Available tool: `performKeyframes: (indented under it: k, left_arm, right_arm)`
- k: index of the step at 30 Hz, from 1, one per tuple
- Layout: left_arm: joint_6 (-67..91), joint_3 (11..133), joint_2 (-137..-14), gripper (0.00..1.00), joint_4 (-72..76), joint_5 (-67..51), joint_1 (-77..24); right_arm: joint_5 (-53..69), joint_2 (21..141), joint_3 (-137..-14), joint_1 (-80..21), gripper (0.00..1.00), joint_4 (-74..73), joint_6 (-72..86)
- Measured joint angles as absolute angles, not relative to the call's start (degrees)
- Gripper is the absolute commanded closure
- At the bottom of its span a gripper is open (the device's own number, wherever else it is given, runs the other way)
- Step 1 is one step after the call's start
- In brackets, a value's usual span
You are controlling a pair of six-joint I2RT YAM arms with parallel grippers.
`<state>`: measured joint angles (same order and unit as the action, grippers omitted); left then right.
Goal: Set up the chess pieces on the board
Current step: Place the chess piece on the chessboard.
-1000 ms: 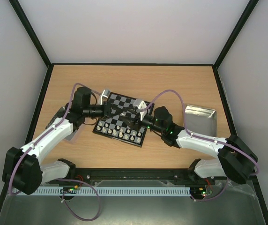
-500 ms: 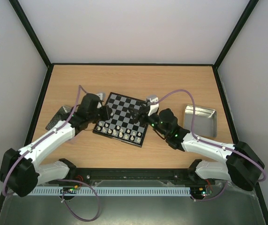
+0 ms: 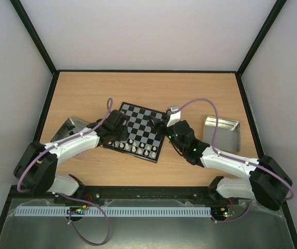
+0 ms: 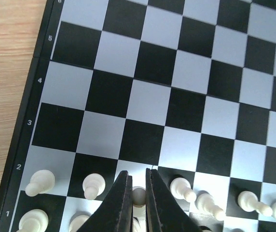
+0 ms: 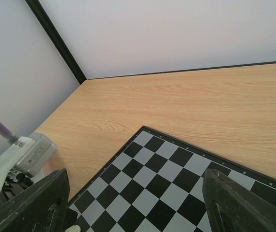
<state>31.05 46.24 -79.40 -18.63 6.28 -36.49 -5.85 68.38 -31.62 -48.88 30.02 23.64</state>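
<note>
Chess pieces (image 4: 93, 184), perhaps touching left gripper (image 4: 137, 172)

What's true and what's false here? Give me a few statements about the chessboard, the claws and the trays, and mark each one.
1. The left claw is shut and sits over the white pieces at the near edge of the board. True.
2. The right claw is shut. False: its fingers stand wide apart.
3. The middle squares of the board are full of pieces. False: they are bare; the white pieces stand in the rows marked 1 and 2.
4. A silver tray lies on the table to the right of the board. True.
</note>
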Motion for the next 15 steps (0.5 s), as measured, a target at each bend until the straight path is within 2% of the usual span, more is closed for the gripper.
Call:
performKeyframes:
  k: [15]
  left_arm:
    - [29.9, 46.2, -84.7, 0.95, -16.3, 6.0, -37.1]
  right_arm:
    - [-7.1, 70.3, -31.6, -48.9, 0.26, 28.7, 24.9]
